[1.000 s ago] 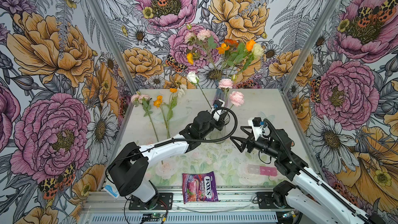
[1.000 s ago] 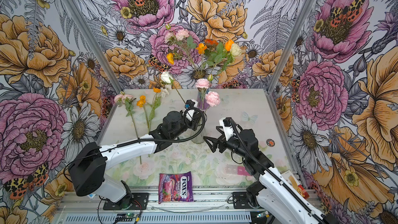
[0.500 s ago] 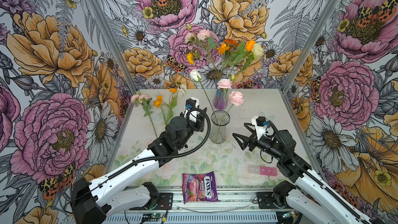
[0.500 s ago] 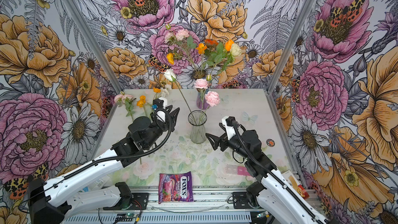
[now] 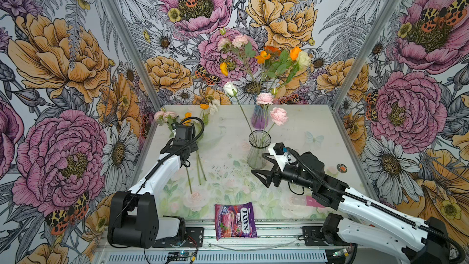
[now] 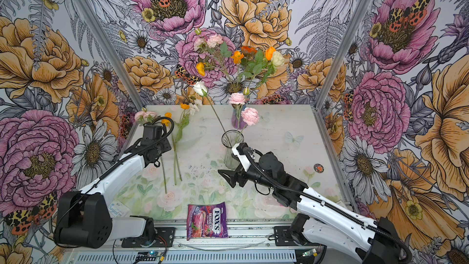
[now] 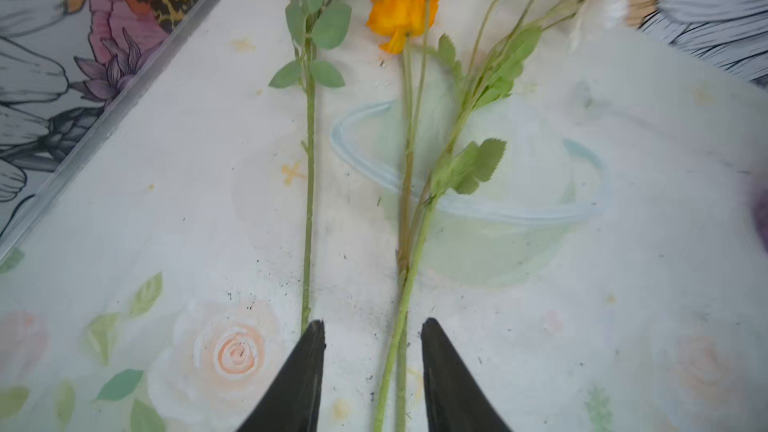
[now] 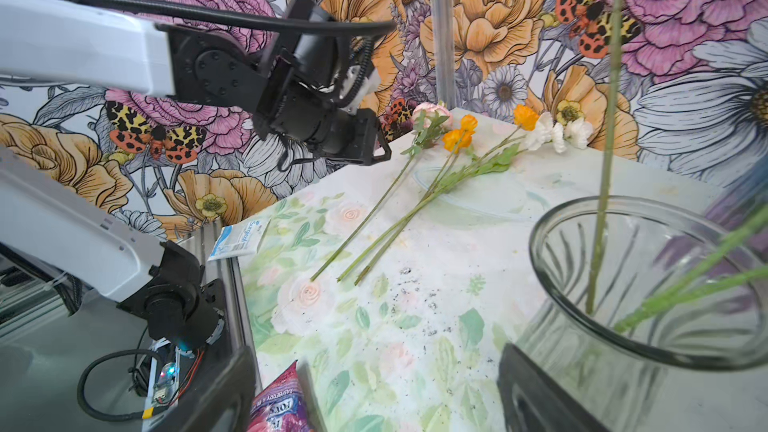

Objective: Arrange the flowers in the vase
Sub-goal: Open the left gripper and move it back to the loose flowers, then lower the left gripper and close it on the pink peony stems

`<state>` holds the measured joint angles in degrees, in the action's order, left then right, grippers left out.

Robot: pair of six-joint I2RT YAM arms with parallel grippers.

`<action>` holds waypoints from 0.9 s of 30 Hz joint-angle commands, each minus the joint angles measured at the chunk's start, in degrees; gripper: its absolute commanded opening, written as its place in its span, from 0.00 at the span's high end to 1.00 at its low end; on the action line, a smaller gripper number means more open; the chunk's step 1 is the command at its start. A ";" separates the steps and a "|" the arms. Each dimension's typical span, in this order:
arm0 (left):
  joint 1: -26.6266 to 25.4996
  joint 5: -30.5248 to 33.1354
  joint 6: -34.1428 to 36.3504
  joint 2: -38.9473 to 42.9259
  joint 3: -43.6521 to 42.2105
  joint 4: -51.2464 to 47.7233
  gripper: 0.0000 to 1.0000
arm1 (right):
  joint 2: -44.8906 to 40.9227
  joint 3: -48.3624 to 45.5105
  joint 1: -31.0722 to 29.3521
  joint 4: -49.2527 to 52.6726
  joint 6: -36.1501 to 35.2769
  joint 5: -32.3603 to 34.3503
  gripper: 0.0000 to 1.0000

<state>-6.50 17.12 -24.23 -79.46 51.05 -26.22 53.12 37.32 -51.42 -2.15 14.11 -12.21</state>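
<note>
Left claw (image 7: 372,322) hovers, jaws parted and empty, poppy stems (image 7: 405,209) running between them. Next-flower pickup looks underway: it likely must descend and close on just one.

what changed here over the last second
The left gripper pulled back from the clear vase and swung left, leaving the white rose standing in it. It now hovers open over the flowers lying on the table. The right gripper stayed open beside the vase. The lying flowers and the candy bag did not move.
</note>
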 commanded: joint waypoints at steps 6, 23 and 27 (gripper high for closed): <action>4.28 -1.56 2.32 -13.39 7.17 -1.54 0.58 | 4.25 0.80 -5.79 -5.06 1.97 3.31 0.08; 10.82 -9.68 2.96 -23.85 12.77 -1.17 0.62 | 5.83 0.88 -5.89 -5.59 0.87 1.25 0.08; 10.99 -9.92 3.02 -24.32 13.34 -1.36 0.65 | 6.07 0.47 -5.93 -6.28 1.04 0.96 0.08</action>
<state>4.03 9.69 -22.09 -103.55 62.96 -27.66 59.00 37.56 -57.10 -6.22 15.20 -10.33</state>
